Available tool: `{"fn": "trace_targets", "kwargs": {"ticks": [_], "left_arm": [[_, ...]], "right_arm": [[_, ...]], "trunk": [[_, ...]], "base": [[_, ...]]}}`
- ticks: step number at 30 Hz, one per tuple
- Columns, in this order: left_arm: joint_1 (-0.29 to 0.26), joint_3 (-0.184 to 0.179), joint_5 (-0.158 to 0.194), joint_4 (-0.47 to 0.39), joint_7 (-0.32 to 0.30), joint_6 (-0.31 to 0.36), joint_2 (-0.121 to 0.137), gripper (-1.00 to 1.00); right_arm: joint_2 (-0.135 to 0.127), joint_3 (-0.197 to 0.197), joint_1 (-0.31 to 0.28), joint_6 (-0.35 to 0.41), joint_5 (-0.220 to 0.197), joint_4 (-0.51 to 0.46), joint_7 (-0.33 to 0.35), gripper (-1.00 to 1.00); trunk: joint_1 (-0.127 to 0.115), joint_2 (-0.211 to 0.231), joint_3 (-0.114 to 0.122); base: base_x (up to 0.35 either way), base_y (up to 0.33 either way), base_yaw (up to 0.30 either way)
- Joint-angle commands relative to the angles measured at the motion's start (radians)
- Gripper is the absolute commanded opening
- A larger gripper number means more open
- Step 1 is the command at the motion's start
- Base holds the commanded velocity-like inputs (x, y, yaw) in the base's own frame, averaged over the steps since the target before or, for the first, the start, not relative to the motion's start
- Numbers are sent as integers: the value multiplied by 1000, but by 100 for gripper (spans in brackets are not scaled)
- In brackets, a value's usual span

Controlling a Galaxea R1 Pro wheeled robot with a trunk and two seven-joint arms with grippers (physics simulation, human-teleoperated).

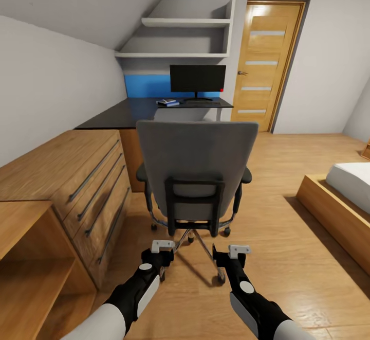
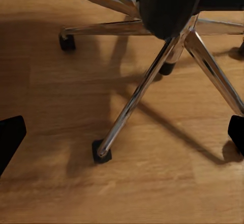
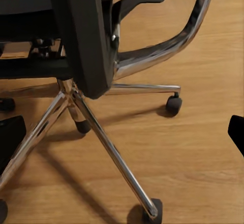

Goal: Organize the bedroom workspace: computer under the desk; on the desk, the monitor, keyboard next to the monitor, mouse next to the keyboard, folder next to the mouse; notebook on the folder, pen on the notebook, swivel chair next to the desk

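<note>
The grey swivel chair (image 1: 197,170) stands in the middle of the floor with its back to me, and the backrest hides its seat. Beyond it is the black desk (image 1: 123,114), carrying the monitor (image 1: 197,78) and, in front of it, the keyboard (image 1: 202,103). A flat blue item (image 1: 168,103) with something pale on it lies to the keyboard's left, too small to name. My left gripper (image 1: 162,250) (image 2: 122,135) and right gripper (image 1: 231,255) (image 3: 122,132) hang open just behind the chair's chrome star base (image 2: 137,97) (image 3: 101,137), holding nothing. The computer, mouse and pen are out of view.
A light wooden drawer unit (image 1: 87,175) and an open shelf cabinet (image 1: 31,257) line the left wall. A bed on a wooden frame (image 1: 339,196) sits at the right. A wooden door (image 1: 267,62) is at the far wall. Bare floor lies between chair and bed.
</note>
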Motion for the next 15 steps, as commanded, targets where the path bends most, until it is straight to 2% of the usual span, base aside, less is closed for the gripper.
{"fn": "trace_targets", "kwargs": {"ticks": [1, 15], "left_arm": [[-1, -4, 9, -1, 7, 3, 0, 100], [0, -4, 8, -1, 8, 1, 0, 100]], "right_arm": [[-1, 10, -1, -5, -8, 0, -7, 100], [-1, 17, -1, -5, -8, -1, -6, 100]], "trunk": [[0, 0, -1], [0, 0, -1]], "base": [[292, 0, 0], [314, 0, 0]]}}
